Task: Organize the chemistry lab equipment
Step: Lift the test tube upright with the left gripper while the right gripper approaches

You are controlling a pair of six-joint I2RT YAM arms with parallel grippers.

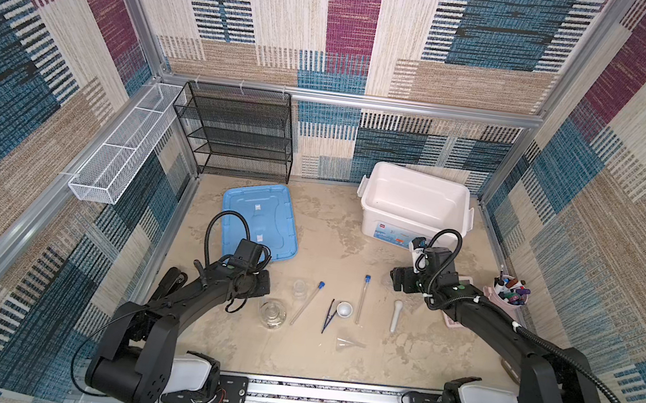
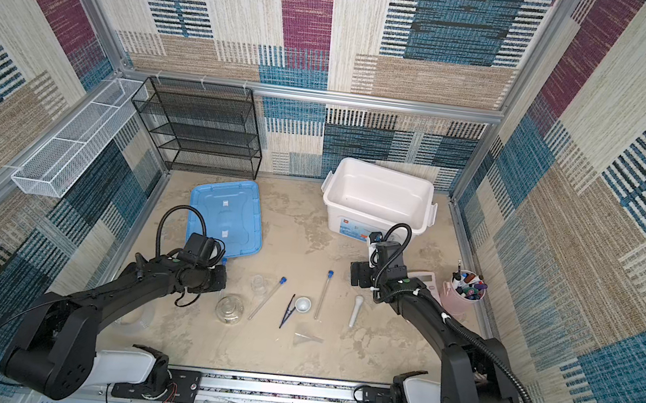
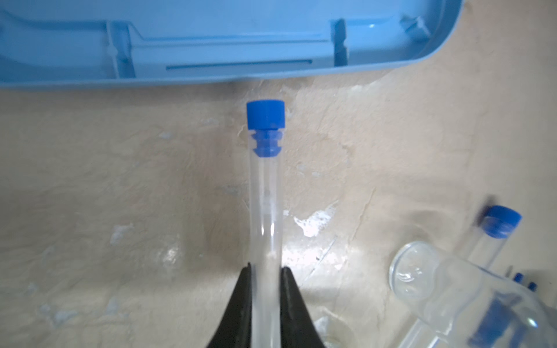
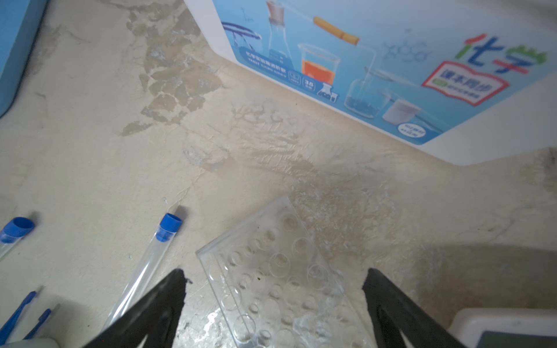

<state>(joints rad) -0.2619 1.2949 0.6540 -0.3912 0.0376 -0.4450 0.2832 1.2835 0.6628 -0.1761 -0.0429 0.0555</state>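
Pinching a test tube point(image 3: 265, 211) below its cap point(image 3: 265, 113), the left gripper point(image 3: 266, 268) probably needs gentle pressure on slick, brittle walls; the right gripper point(image 4: 275, 271) gapes wide over the rack point(image 4: 286, 241).

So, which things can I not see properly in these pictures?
- Left tool: hidden under its own wrist in both top views; the left wrist view shows it shut on a test tube, whose uncapped end the edge cuts off.
- Rack: cut off by the edge in the right wrist view.
- Calculator: mostly under the right arm in both top views.
- Flask: blurred and cut off, left wrist view.
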